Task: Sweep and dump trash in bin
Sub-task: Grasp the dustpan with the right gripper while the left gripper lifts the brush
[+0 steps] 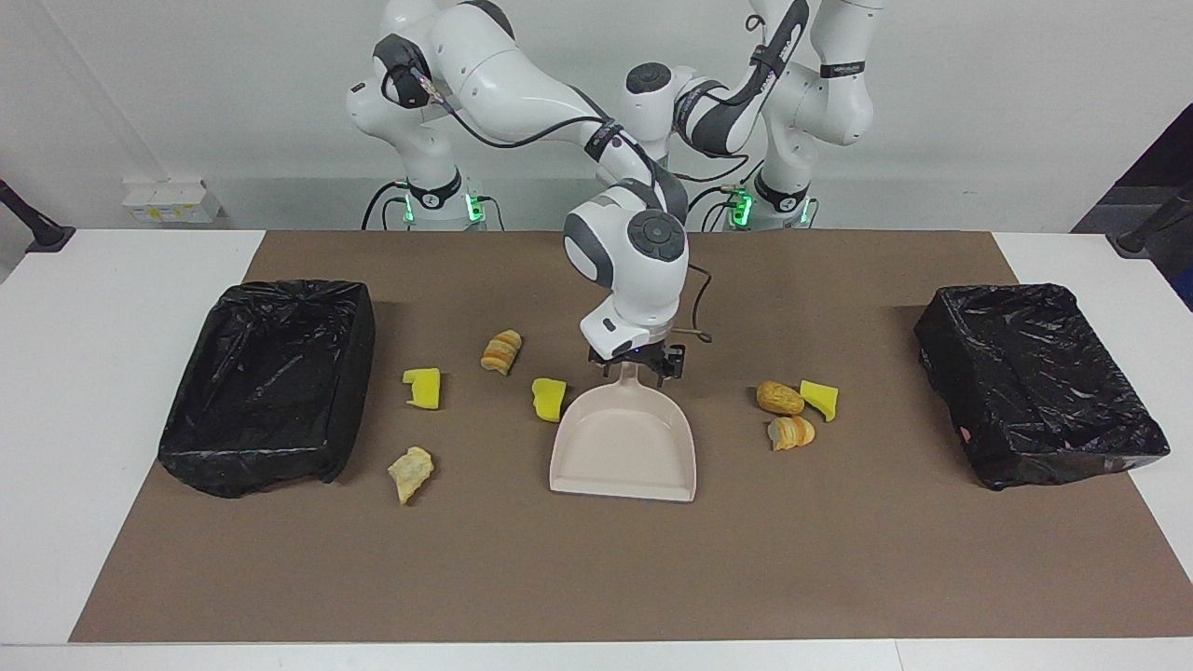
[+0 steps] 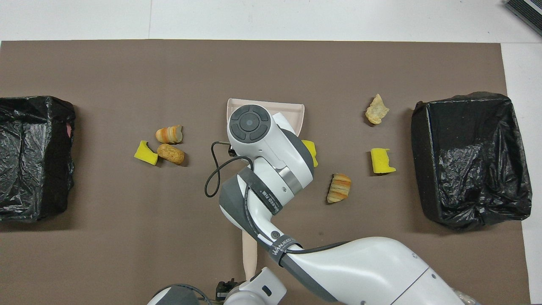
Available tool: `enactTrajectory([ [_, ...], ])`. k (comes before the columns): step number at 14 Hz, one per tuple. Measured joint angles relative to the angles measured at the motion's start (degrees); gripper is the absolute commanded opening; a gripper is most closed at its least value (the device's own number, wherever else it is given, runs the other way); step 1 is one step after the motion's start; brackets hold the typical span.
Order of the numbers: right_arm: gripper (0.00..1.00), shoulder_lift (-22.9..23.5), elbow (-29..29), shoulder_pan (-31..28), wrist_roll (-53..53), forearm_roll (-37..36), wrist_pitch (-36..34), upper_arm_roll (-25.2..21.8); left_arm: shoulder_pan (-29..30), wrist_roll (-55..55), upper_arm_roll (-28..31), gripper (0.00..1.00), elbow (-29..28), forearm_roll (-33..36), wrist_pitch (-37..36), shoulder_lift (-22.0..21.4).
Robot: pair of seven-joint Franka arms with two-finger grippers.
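Brown mat (image 1: 596, 578) on white table (image 1: 112, 466), a black-lined bin at each end (image 1: 266, 382) (image 1: 1035, 382). No trash is in either yet: seven scraps lie loose on the mat. Four are toward my right arm's end, one of them a yellow wedge (image 1: 548, 399) just beside the dustpan (image 1: 624, 457). Three are clustered toward my left arm's end (image 1: 791, 432).

My right jaws (image 1: 634, 365) are spread, straddling the dustpan's handle. My left jaws (image 2: 224, 290) are at the brush handle (image 2: 249, 256); spread or pinching, cannot tell.

Risks:
- Closing off-centre on the thin handle could twist the pan or let it slip.
- That would knock the wedge away.
- A tilted pan lip lets scraps slide under.
- Both arms crowd mid-table and may collide.
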Motion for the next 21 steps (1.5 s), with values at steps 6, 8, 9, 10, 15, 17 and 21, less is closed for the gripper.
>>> enactTrajectory([
  [6,0.0,-0.6,-0.4,0.0,0.0,2.1,0.0,0.0,0.0,0.1,0.1,0.0,0.1,0.0,-3.3,0.0],
  [8,0.0,-0.7,-0.4,0.0,0.0,2.6,0.1,0.0,0.0,0.5,0.5,0.0,0.6,0.0,-5.9,-0.7],
  [9,0.0,-0.9,-0.4,-0.2,-0.2,2.6,0.2,0.0,0.1,1.1,0.7,0.0,1.1,0.0,-7.3,-1.3],
  [10,0.0,-1.3,-0.4,-0.4,-1.1,2.6,0.3,0.0,0.5,2.0,1.1,0.0,1.6,0.0,-8.9,-2.3],
  [15,0.0,-3.5,-0.4,-1.5,-19.4,2.5,0.4,-0.1,4.2,11.3,7.2,0.0,3.5,0.0,-22.6,-10.8],
  [17,0.0,-3.8,-0.4,-1.8,-29.4,2.0,0.4,-0.5,5.0,14.1,14.6,0.0,3.7,0.1,-26.6,-13.9],
  [21,0.0,-3.9,-0.5,-4.0,-50.8,-0.3,0.4,-0.5,15.9,23.4,23.0,0.0,5.7,0.2,-27.2,-13.2],
])
